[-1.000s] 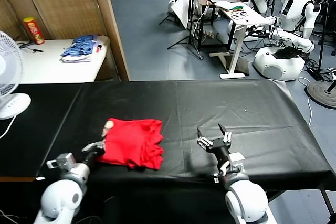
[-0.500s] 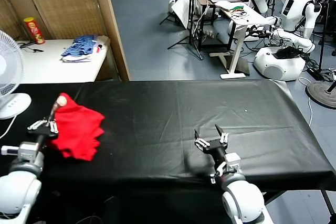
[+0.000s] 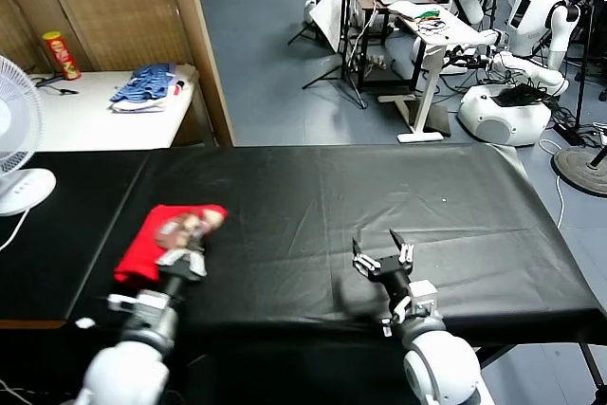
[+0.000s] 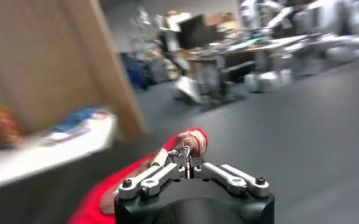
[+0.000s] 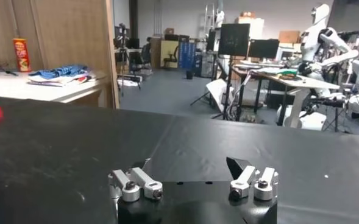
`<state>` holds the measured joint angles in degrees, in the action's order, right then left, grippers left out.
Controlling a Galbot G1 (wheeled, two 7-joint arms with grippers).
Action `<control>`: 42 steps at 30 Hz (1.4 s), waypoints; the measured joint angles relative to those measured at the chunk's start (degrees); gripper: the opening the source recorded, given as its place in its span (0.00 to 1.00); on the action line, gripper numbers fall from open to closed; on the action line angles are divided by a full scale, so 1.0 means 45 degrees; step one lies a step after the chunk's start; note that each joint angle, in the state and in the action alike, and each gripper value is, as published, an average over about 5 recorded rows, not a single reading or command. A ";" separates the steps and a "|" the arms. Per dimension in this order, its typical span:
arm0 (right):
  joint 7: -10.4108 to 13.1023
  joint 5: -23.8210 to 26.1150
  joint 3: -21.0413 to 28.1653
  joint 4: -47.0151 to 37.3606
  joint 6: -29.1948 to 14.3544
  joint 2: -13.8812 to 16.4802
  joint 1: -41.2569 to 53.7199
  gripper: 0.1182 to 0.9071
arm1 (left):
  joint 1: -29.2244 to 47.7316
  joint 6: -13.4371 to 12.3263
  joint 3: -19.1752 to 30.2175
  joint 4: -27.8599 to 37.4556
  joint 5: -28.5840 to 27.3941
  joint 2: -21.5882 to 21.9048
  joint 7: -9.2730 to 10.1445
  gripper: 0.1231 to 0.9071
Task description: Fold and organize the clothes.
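While you look down from the head view, you have one long table covered in black cloth [image 3: 379, 196] filling the middle of the scene, and one white side table [image 3: 85, 116] behind its left end. On that white table you can count one pile of blue clothes [image 3: 147, 84] and one red-and-yellow snack can [image 3: 61, 54]; one white electric fan [image 3: 14, 139] stands at the far left edge.

You have one bright red soft-fabric T-shirt [image 3: 156, 239], folded into a compact bundle, held up by your left gripper and swinging over the table's left front part, with its brownish cartoon print [image 3: 180, 228] facing up.

You have two grippers. Your left gripper [image 3: 182, 255] sits at the near edge of the red bundle, its fingers [image 4: 156, 178] drawn close together with their tips meeting at the fabric by the print, pinching the cloth. Your right gripper [image 3: 383, 249] rests low over bare black cloth near the front edge, well apart from the shirt, its two fingers [image 5: 246, 175] spread wide with nothing between them.
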<state>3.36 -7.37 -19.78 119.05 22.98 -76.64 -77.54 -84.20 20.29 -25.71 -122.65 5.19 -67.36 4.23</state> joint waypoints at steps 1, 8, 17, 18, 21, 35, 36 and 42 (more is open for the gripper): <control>-0.0086 -0.0087 0.0029 -0.0027 0.0057 0.0044 0.0022 0.86 | -0.0007 -0.0063 0.0319 -0.0006 -0.0049 -0.0160 -0.0103 0.13; -0.0594 -0.1703 0.0595 -0.0354 0.0886 0.0455 0.0434 0.86 | -0.0010 -0.0682 0.1268 -0.0252 0.0262 -0.0415 -0.1078 0.61; -0.0257 -0.4763 0.2390 -0.1581 0.2044 -0.0043 0.2068 0.86 | -0.0100 -0.1045 0.0795 -0.0735 0.0758 0.0040 -0.0906 0.86; -0.0229 -0.4941 0.2623 -0.1829 0.2059 -0.0146 0.2300 0.86 | -0.0158 -0.1074 0.0713 -0.0781 0.0734 0.0050 -0.0827 0.86; -0.0221 -0.5268 0.3246 -0.2639 0.2046 -0.0449 0.2932 0.86 | -0.0368 -0.1154 0.0505 -0.0891 0.0602 0.0015 -0.0665 0.86; -0.0809 -0.4904 0.4510 -0.5501 0.1469 -0.1579 0.4781 0.33 | -0.1413 -0.1520 -0.0332 -0.1311 0.0200 -0.0375 -0.0491 0.86; -0.0876 -0.4734 0.4528 -0.5602 0.1428 -0.1601 0.4876 0.27 | -0.1473 -0.1564 -0.0378 -0.1340 0.0173 -0.0404 -0.0482 0.86; -0.1624 -0.2730 0.4309 -0.5685 0.0580 -0.1213 0.5300 0.01 | -0.1748 -0.1988 -0.0572 -0.1355 0.0034 -0.0498 -0.0179 0.86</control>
<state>-3.95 -19.65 -0.39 93.47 25.59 -82.10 -53.69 -92.06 11.35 -28.29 -128.75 5.35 -69.60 3.43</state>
